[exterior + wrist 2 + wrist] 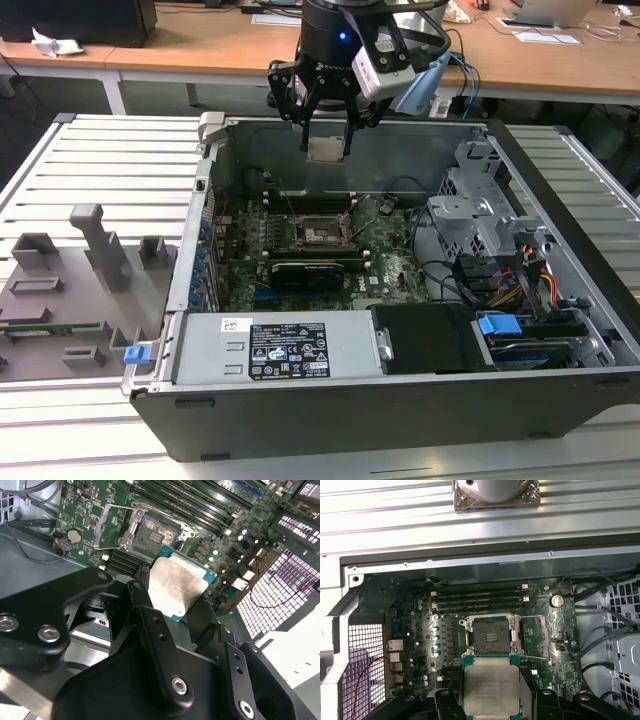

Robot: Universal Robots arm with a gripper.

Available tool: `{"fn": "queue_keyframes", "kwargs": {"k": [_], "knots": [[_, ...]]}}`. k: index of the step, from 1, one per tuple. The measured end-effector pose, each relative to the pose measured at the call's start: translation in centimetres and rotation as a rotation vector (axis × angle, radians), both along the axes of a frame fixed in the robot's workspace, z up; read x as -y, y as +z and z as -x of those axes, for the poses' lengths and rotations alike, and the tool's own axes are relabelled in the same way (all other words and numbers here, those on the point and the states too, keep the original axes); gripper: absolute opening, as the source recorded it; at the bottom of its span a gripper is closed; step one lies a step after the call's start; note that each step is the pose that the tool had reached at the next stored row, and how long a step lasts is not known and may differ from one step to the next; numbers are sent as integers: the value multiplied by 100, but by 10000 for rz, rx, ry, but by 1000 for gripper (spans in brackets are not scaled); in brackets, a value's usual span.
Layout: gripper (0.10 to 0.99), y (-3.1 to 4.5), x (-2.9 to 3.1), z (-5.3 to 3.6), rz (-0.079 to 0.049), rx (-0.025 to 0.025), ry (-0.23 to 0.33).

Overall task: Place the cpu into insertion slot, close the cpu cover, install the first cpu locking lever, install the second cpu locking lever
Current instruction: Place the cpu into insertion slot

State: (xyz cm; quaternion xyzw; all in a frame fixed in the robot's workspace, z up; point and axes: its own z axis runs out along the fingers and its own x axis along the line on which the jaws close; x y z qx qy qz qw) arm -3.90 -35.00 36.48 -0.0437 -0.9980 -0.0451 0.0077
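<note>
My gripper hangs over the open computer case, shut on the cpu, a flat silvery square chip with a green-edged rim. In both wrist views the cpu sits between the black fingers, held by two opposite edges. The insertion slot lies uncovered on the green motherboard, below the chip and a little ahead of it. The cpu cover stands raised beside the slot, and a thin wire lever is swung out on that side.
Long memory slots run along one side of the socket. A long black card lies on the board near the power supply. A drive cage and cables fill the exterior view's right. A grey fixture plate lies outside the case.
</note>
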Motion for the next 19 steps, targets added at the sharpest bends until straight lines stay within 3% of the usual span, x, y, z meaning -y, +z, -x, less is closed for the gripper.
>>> {"fn": "queue_keyframes", "kwargs": {"k": [19], "knots": [[537, -2, 0, 1, 0, 0, -392]]}}
